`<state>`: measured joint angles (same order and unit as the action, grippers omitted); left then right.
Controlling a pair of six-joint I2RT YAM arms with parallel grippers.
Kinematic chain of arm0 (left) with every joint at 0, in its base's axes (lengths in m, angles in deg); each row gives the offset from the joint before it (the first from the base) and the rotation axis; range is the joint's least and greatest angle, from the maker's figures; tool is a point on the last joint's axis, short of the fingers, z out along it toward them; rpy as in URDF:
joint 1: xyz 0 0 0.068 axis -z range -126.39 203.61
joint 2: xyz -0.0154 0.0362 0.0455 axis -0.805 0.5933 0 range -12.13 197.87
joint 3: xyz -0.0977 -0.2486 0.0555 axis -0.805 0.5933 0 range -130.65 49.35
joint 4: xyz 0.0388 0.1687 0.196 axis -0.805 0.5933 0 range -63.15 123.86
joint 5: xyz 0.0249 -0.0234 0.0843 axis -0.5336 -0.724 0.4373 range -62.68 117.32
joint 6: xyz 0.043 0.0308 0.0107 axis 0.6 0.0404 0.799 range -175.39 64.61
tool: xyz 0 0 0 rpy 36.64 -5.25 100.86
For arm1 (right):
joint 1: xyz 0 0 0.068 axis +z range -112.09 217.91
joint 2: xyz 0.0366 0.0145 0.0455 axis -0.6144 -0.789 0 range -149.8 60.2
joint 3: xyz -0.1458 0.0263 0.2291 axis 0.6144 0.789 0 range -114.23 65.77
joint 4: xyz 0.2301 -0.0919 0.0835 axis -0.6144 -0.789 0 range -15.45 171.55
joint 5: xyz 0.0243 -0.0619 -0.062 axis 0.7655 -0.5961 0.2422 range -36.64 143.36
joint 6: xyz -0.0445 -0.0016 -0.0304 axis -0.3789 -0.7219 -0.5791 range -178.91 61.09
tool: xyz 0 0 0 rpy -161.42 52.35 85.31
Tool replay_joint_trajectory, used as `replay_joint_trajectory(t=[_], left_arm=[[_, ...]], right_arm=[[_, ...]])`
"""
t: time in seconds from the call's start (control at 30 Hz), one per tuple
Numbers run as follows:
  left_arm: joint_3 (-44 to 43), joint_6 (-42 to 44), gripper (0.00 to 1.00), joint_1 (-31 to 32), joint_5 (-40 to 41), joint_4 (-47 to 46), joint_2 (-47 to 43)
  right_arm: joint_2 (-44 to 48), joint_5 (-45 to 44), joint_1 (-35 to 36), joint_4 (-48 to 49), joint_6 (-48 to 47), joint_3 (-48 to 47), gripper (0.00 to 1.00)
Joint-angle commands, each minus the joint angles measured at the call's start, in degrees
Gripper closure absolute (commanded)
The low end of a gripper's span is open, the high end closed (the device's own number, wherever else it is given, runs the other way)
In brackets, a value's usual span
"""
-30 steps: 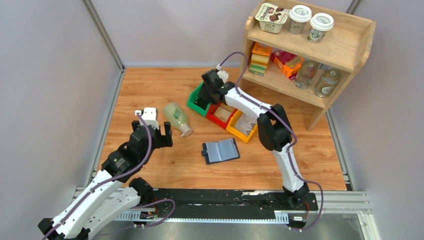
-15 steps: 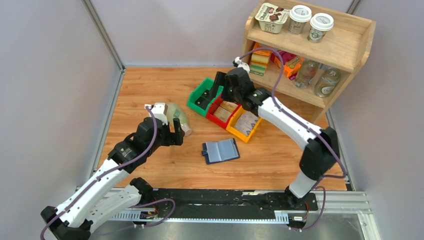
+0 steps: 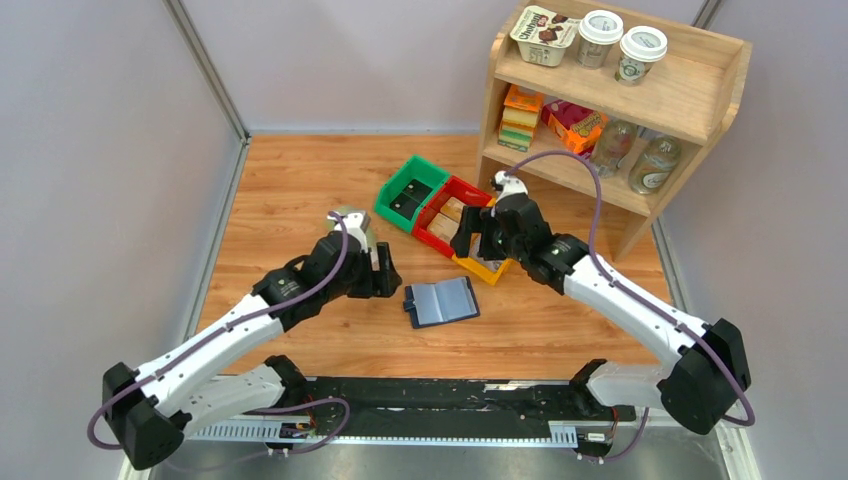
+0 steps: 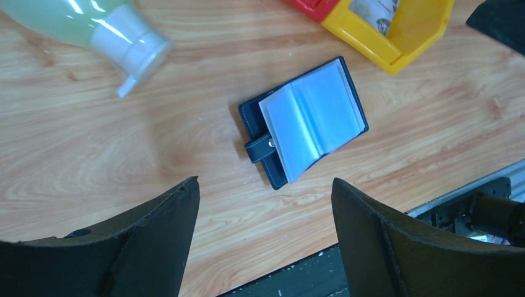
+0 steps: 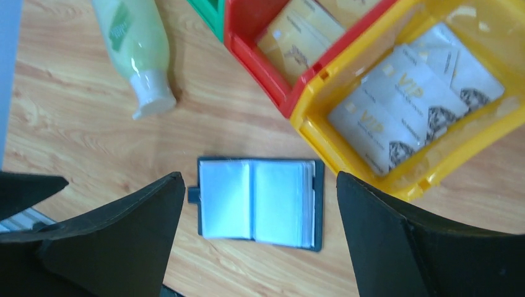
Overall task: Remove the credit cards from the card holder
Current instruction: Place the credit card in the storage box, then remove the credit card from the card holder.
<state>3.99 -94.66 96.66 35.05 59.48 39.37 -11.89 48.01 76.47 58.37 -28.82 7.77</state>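
Three walls (image 3: 100, 150): pale grey panels close in the left, far and right sides.
Table (image 3: 300, 180): warm wood grain, with a black rail (image 3: 450, 395) along the near edge.
Shelf (image 3: 690, 100): a wooden unit in the far right corner, holding tubs, cups, boxes and bottles.
Bins: green (image 3: 410, 190), red (image 3: 470, 187) and yellow (image 5: 309, 124) in a slanted row at mid-table, the yellow one holding pale VIP cards (image 5: 402, 105).
Bottle (image 5: 133, 43): pale green, on its side left of the bins, white cap toward the near side.
Card holder (image 3: 441, 301): dark navy, lying open and flat near the table's middle, just nearer than the yellow bin. Its pale grey-blue sleeves face up and its snap tab sticks out to the left. What the sleeves hold I cannot make out.
Left gripper (image 3: 385, 275): just left of the holder, jaws wide apart, gripping nothing.
Right gripper (image 3: 475, 240): over the yellow bin's near corner, jaws spread, gripping nothing.
Room: bare wood shows all round the holder, and the yellow bin is its closest neighbour.
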Motion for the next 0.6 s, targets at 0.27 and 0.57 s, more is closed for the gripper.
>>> replay_joint_trajectory(t=[0.27, 0.57], left_arm=[[-1.92, -6.79, 0.22, 7.84, -1.22, -8.27, 14.23], [-5.17, -6.62, 0.42, 10.65, -2.98, -10.73, 24.15]], right_arm=[[4.60, 6.66, 2.04, -2.22, 3.57, 14.04, 0.28], [1.35, 9.03, 2.30, -0.55, 2.79, 16.25, 0.45]])
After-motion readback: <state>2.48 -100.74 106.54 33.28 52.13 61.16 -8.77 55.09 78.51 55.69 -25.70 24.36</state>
